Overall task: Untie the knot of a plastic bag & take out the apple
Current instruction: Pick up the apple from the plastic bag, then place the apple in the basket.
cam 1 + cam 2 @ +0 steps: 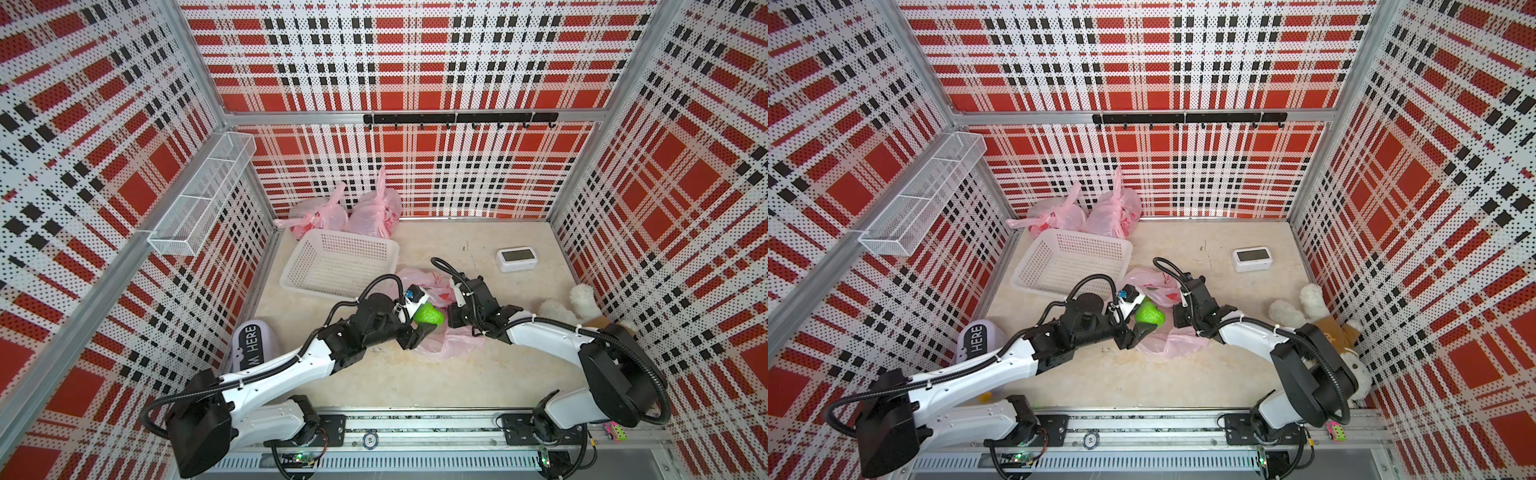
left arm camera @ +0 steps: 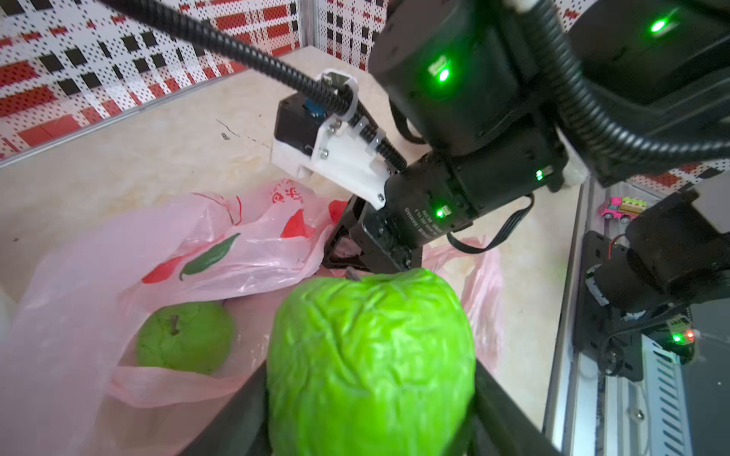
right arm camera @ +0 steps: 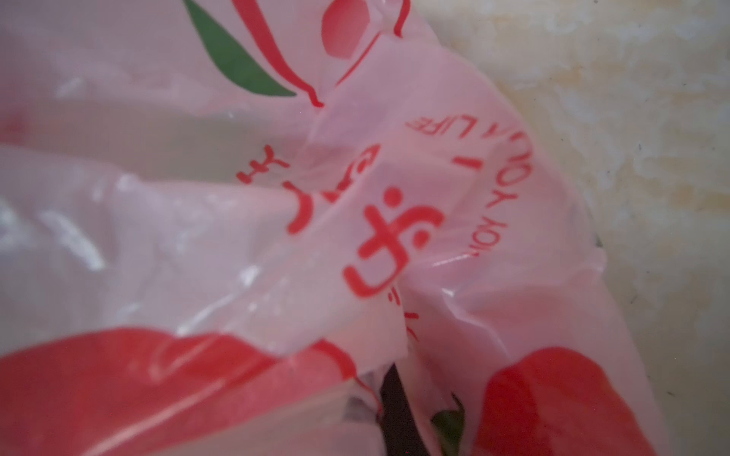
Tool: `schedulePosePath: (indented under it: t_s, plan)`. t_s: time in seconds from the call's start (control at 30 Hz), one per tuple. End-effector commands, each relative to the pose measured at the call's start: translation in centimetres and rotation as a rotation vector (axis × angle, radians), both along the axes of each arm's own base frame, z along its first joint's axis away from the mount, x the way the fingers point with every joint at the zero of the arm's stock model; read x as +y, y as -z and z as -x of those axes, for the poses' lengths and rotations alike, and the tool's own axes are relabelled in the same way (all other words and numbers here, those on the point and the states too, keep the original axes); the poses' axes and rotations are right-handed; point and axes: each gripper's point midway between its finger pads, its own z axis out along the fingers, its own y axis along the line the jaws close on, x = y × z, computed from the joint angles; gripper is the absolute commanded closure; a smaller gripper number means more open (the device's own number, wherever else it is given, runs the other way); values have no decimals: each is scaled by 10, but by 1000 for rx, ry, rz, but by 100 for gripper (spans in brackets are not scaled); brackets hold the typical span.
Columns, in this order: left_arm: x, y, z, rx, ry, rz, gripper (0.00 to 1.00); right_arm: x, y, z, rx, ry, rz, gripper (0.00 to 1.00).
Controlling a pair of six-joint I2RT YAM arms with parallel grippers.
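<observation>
We see a thin translucent pink plastic bag (image 2: 237, 244), glossy and creased, printed in red and green. The bright green apple (image 2: 371, 355) has a wrinkled, waxy-looking skin; the second, duller green apple (image 2: 183, 335) looks matt. The beige marbled bench (image 1: 457, 374) is smooth with a faint sheen. The white perforated plastic basket (image 1: 340, 262) looks matt, the white plush toy (image 1: 582, 297) fluffy.

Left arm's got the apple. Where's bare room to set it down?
Bare tabletop lies between the open bag and the front rail, and again between the basket and the clock. The basket itself is empty. Crowded: tied bags behind the basket, plush toy at the right edge.
</observation>
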Motion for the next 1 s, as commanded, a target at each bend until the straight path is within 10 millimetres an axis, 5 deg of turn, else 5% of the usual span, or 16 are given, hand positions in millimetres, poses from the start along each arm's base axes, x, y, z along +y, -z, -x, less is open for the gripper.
schedulePosePath:
  t_s: [0.0,0.2,0.33,0.53,0.7,0.8,0.97]
  plan:
    - [10,-41,-12,-54,-44,38,48,-2,-35,-14,-115,-42,55,100]
    - [70,-95,-81,-121,-375,81,50,-4,-78,-23,-234,-105,152,100]
    - [118,-110,-126,-113,-577,160,50,-2,-110,-29,-322,-145,211,100]
    - [179,-53,-192,71,-841,176,48,21,-128,-18,-384,-262,205,100]
    - [175,9,-225,212,-878,32,41,17,-119,-5,-355,-225,196,75]
    - [171,30,-236,266,-883,-23,36,10,-119,5,-329,-174,159,50]
    - [167,46,-243,307,-883,-72,27,-5,-114,20,-269,-100,133,39]
